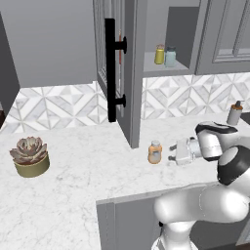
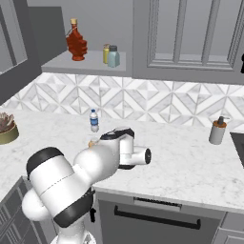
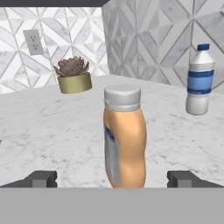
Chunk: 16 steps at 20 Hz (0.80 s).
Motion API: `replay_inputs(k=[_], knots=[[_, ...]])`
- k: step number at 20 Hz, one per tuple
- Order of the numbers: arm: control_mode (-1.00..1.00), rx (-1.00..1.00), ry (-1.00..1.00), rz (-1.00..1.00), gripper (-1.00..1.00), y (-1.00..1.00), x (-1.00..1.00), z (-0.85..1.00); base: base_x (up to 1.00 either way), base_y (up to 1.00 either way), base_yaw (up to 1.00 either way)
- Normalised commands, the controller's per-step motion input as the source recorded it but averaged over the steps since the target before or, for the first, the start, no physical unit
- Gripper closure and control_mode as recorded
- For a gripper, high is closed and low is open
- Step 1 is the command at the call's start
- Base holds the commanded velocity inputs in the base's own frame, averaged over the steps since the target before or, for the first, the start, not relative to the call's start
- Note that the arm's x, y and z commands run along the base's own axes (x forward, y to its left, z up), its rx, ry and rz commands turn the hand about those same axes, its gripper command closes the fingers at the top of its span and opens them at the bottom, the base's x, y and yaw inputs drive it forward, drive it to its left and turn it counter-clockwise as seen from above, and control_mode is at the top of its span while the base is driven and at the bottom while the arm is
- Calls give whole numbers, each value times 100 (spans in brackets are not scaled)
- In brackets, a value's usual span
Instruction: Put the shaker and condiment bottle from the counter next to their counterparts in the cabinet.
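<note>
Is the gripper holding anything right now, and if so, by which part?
Nothing is held. The gripper is open, its fingertips standing apart on either side of the condiment bottle without touching it.

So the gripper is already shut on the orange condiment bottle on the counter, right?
Not shut. The hand view shows the gripper open, its fingertips standing wide on either side of the condiment bottle, which stands upright on the counter.
</note>
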Motion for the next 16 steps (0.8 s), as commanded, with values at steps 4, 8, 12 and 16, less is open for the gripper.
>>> replay_inputs(k=[4,8,12,16], knots=[[-100,0,9,0,-100,17,1,-16,0,0,0],[-100,0,9,0,-100,14,0,-12,0,0,0],[-100,0,9,0,-100,9,6,-6,0,0,0],[-100,0,10,0,-100,6,18,0,0,0,0]])
